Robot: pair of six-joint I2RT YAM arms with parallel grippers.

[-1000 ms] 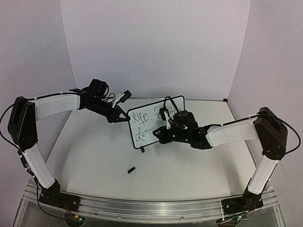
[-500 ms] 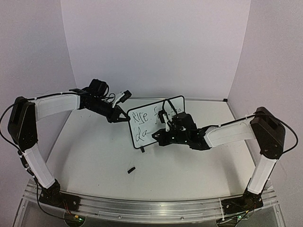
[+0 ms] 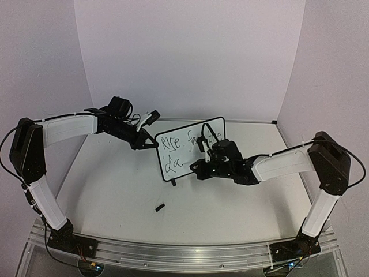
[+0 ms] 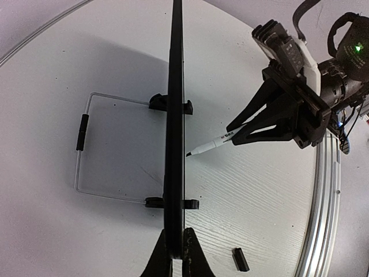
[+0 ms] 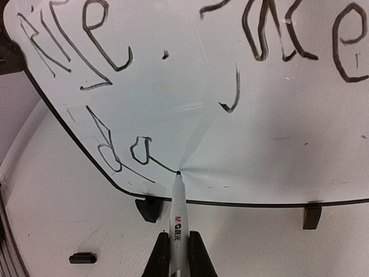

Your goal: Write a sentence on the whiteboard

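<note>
Left jaws pinch the whiteboard (image 4: 174,115) edge, right jaws the marker (image 5: 177,228)

Left arm (image 3: 69,128): rises from its base at the near left, shoulder joint high, forearm reaching inward toward the middle.
Left gripper (image 3: 152,142): clamped on the left edge of the whiteboard (image 3: 180,153), pinching the frame from both sides.
Right arm (image 3: 282,163): shoulder joint raised at the far right, forearm stretched low toward the centre.
Right gripper (image 5: 178,235): pinched around a marker (image 5: 176,202), pointing it forward, its tip at the board's lower writing face.
</note>
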